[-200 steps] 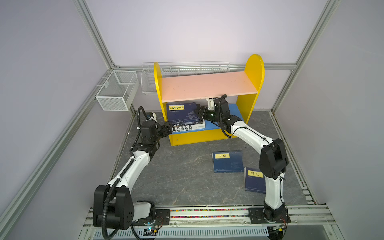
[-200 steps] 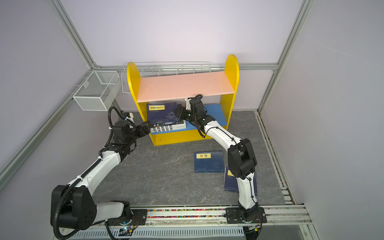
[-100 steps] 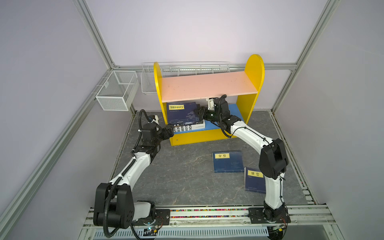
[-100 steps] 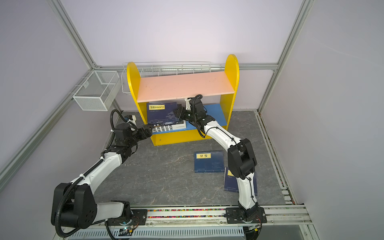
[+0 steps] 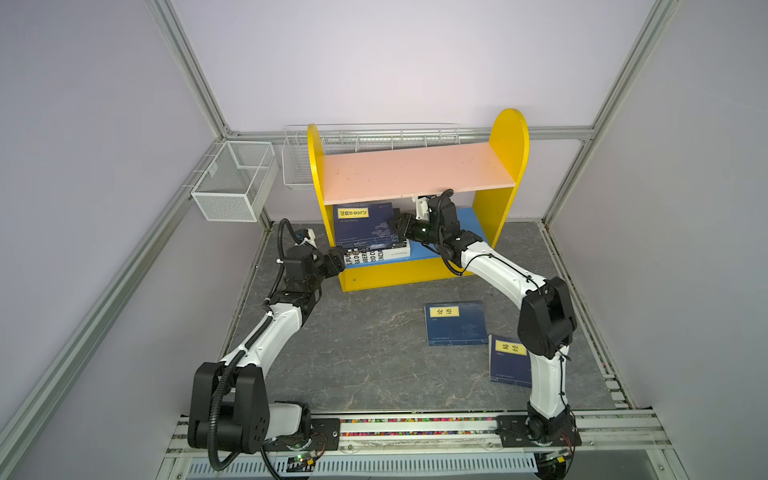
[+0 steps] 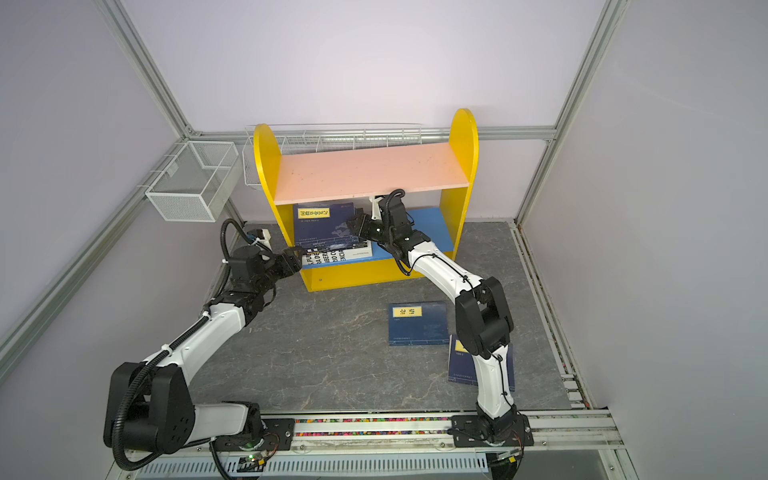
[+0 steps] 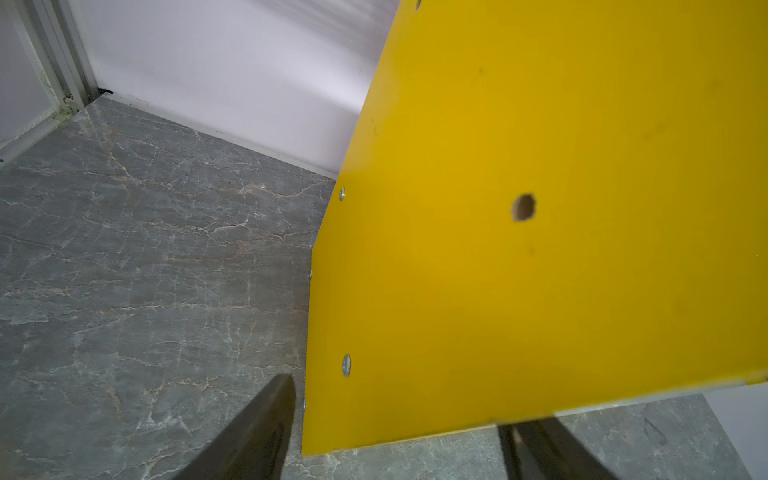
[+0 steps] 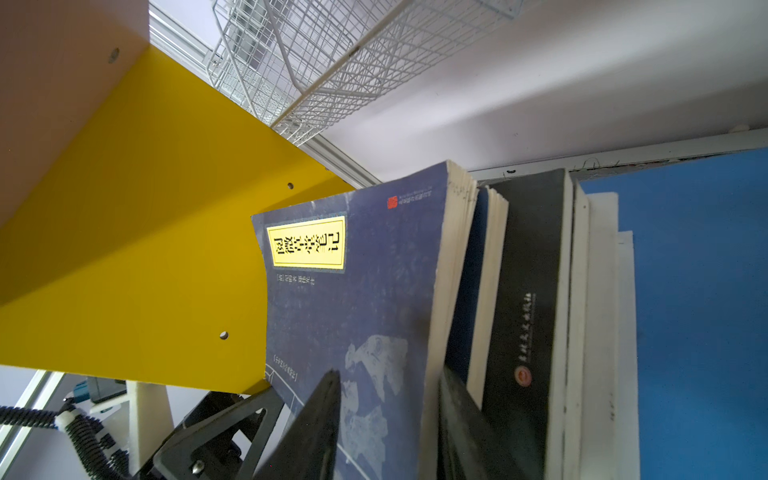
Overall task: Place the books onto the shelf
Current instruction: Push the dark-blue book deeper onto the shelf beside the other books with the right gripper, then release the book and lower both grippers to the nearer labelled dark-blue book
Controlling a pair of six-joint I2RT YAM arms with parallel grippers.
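The shelf [image 5: 415, 171] stands at the back, with a pink upper board and a blue lower board [image 5: 471, 224]. On that lower board lie stacked books: a navy one [image 5: 361, 226] on top, black ones [image 8: 528, 291] under it, a thick white one [image 5: 384, 255] at the bottom. My right gripper [image 5: 397, 223] [image 8: 388, 372] reaches under the pink board and is shut on the top navy book [image 8: 365, 270], its corner lifted. My left gripper [image 5: 341, 258] [image 7: 395, 407] is open, its jaws straddling the front edge of the yellow side panel [image 7: 519, 270]. Two navy books [image 5: 457, 324] [image 5: 509, 361] lie flat on the floor.
Two white wire baskets [image 5: 232, 187] [image 5: 297, 166] hang on the back-left frame, one right behind the shelf. The right arm's elbow [image 5: 546, 322] hangs over the floor book on the right. The arms' base rail [image 5: 415, 426] runs along the front edge.
My left gripper has barely moved at the shelf's left front corner, and its jaws have narrowed a little. The right gripper has stayed on the navy book.
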